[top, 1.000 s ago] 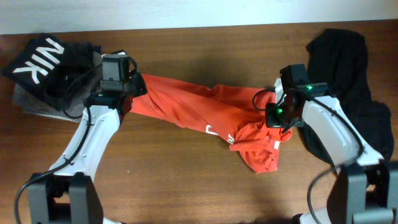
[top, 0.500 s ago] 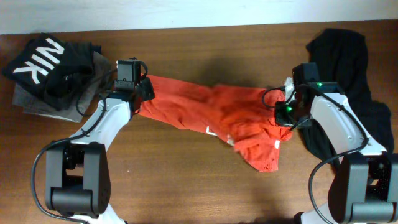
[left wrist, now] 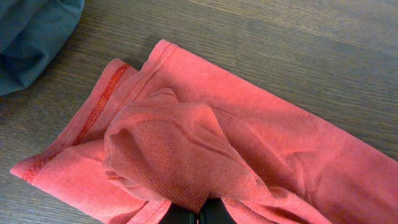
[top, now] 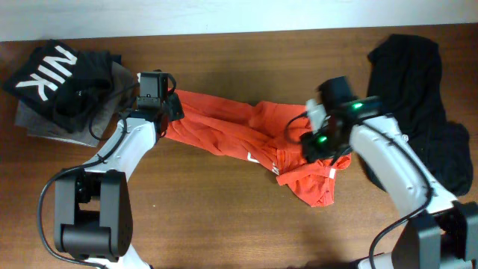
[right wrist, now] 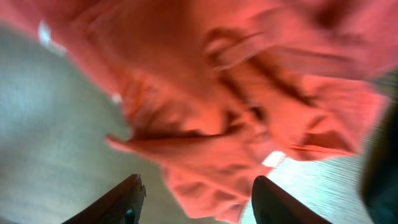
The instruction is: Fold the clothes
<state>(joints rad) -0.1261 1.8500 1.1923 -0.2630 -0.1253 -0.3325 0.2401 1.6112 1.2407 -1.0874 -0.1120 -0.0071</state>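
At the left end of the red-orange T-shirt (top: 224, 131), my left jaws are clamped on a bunched fold; my right jaws stand apart above its crumpled right end. It lies along the counter (top: 224, 217), the black garment (top: 418, 97) near that right end.

Everything is blurred here. The crumpled red-orange T-shirt (right wrist: 249, 81) fills most of the view, bunched in loose folds with a small white patch (right wrist: 273, 158) low on it. The wooden table (right wrist: 56, 124) shows beneath. A black garment (right wrist: 382, 180) edges the right side. The right gripper (right wrist: 198, 193) hangs over the shirt, its dark fingers (right wrist: 121, 205) spread apart.
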